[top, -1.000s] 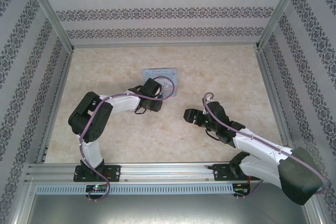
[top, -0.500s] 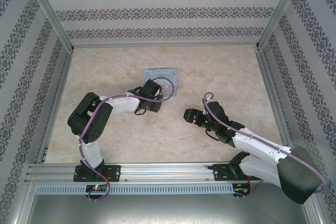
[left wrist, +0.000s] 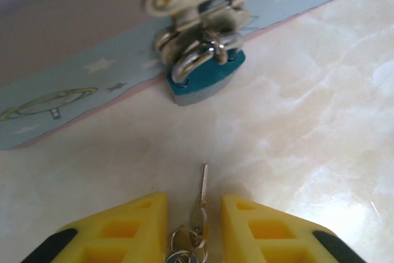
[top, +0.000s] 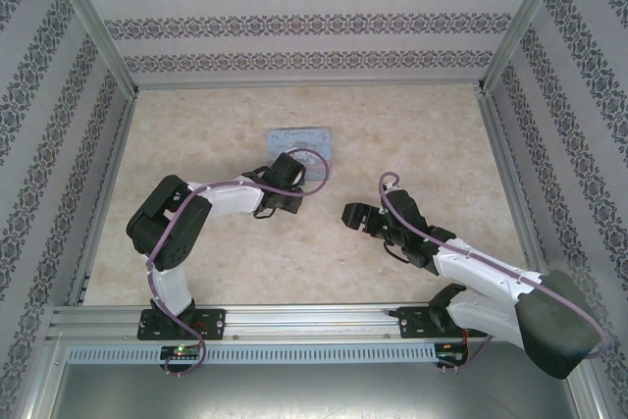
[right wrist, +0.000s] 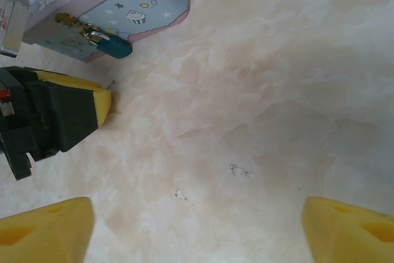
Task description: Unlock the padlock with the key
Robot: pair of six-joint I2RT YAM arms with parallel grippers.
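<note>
Left gripper [left wrist: 194, 204] eased back from padlock [left wrist: 203, 81] — closing on key [left wrist: 201, 190]; right gripper [right wrist: 197, 210] spread wide.

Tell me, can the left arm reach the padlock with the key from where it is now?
Probably yes: the left gripper is closing on the key, which points at the padlock, with bare table between them. The keyhole itself isn't visible.

top external: overhead from near edge, looking down | left wrist: close, low, facing padlock [left wrist: 206, 81] | right wrist: farther, shares padlock
</note>
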